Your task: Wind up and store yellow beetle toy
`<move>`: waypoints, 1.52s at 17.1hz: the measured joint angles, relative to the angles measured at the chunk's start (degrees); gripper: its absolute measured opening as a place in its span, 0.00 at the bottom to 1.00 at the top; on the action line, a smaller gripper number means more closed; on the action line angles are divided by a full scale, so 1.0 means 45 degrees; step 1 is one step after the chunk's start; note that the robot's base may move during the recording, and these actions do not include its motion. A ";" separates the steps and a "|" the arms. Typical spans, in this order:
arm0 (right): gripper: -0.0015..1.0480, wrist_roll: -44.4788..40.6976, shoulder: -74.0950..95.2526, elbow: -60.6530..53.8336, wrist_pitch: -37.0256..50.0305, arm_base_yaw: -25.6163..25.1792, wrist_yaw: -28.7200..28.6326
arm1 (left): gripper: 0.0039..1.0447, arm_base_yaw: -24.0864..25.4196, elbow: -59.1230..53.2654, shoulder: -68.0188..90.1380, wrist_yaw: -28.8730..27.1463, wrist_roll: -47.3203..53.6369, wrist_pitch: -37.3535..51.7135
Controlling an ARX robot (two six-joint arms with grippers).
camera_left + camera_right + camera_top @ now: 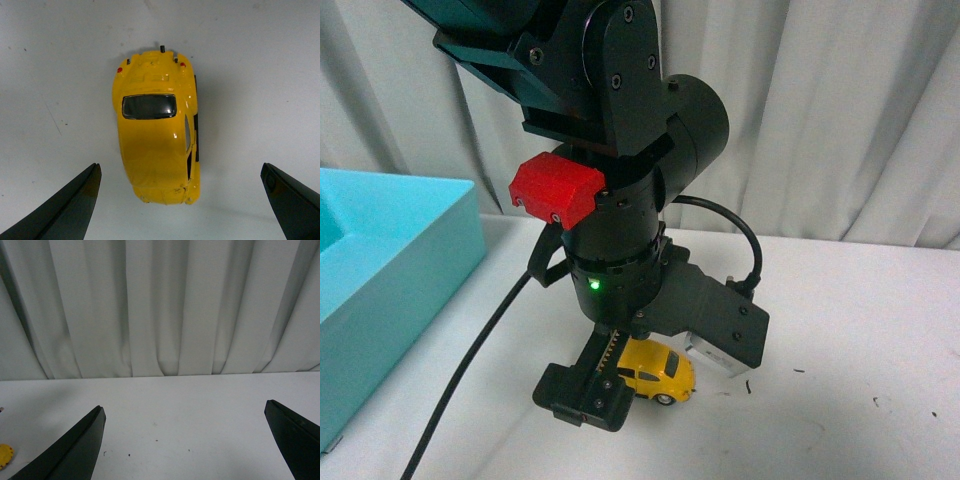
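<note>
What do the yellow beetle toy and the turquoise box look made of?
The yellow beetle toy has a glossy painted shell, either die-cast metal or hard plastic, and the look doesn't settle which. The signs are sharp highlights on the roof and dark, glassy windows. The turquoise box is probably moulded plastic with a matte-to-satin finish: uniform colour, smooth flat walls, no sharp glints.

A pleated white curtain (840, 120) fills the upper half of the front frame, hanging in soft vertical folds down to the back edge of a white table (860, 330). Even, diffuse light leaves only faint shadows in the folds. Small dark specks (880, 402) mark the tabletop at lower right.
</note>
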 joint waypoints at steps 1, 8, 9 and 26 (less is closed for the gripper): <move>0.94 0.0000 0.0000 0.0000 0.0000 0.0000 -0.0005 | 0.94 0.0000 0.0107 0.0262 -0.0073 -0.0423 0.0097; 0.94 0.0000 0.0000 0.0000 0.0000 0.0000 0.0000 | 0.46 -0.0092 0.0267 0.1059 -0.1112 -0.3750 0.0840; 0.94 0.0000 0.0000 0.0000 0.0000 0.0000 0.0000 | 0.43 -0.0097 0.0282 0.1059 -0.1141 -0.3784 0.0816; 0.94 0.0000 0.0000 0.0000 0.0000 0.0000 0.0000 | 0.37 0.0520 0.2225 -0.1734 0.1477 -0.3177 -0.1360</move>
